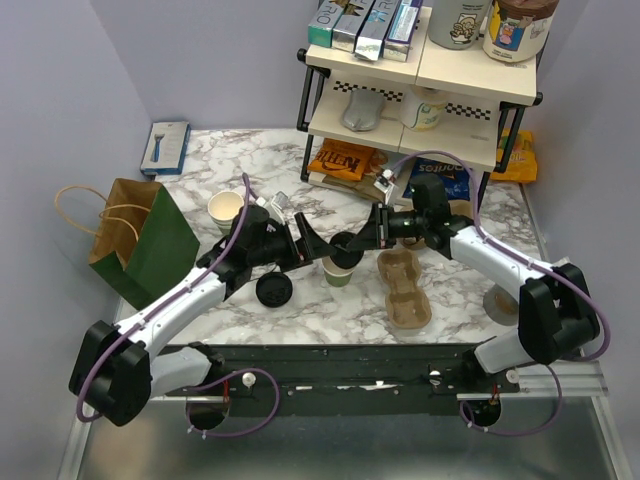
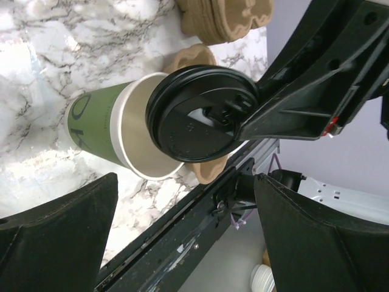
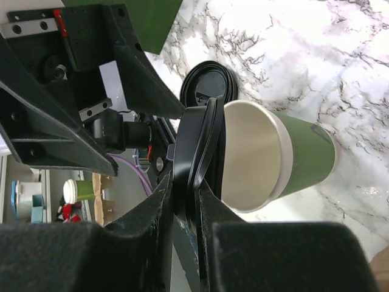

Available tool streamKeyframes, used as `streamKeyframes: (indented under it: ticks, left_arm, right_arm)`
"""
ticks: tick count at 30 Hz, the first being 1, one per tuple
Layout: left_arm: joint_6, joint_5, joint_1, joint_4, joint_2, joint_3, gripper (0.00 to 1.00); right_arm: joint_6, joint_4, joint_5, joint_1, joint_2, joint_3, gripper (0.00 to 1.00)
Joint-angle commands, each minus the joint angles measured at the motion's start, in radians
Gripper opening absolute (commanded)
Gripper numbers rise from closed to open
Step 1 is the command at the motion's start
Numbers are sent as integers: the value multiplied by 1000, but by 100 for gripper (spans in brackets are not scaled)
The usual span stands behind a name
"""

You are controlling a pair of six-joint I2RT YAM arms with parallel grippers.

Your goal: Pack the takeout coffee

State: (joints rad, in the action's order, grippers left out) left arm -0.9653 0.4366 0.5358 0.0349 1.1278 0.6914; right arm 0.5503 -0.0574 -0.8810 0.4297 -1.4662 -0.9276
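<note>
The right fingers (image 3: pixel 155 213) are pressed onto the edge of the black lid (image 3: pixel 197 152), pinching it. They hold it tilted at the cup's (image 3: pixel 285 155) open mouth, close to the rim but not seated; whether it touches the rim I cannot tell. The left fingers (image 2: pixel 67 231) are spread wide and hold nothing, hanging just beside the cup and close to the lid.

The cup stands upright on the counter (image 1: pixel 200 170). As I judge it, the task is early: the lid has to be pressed down, then the cup set into the carrier (image 1: pixel 405 290) just beside it, or into the bag (image 1: pixel 150 240) well off beyond the left arm.

Room is tight. Both arms crowd the cup, and a second lid (image 1: pixel 274 290) lies near it, towards the arms' bases.
</note>
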Motion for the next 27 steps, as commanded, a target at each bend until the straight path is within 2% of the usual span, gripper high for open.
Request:
streamKeyframes:
  ticks: [1,6,10,13,19,27]
  left_arm:
    - [7,-27,30,14,21,22,99]
    - [14,-96,41,71,52,37,99]
    - [-1,-98,46,45,79,39,99]
    - [-9,-96,53,36,96,40,99]
    - [-19,-108,56,31,112,42,99]
    - [-53,-114,62,-3,139,40,99]
  right_arm:
    - [13,27,-39,-22,-20,19,24]
    - [0,28,-42,-25,-48,18,26]
    - [4,25,-61,-26,-77,13,34]
    - [0,25,-52,-26,-74,12,35]
    - [-59,-38,14,-26,-51,-8,44]
    - [-84,-65,28,-26,-54,-10,47]
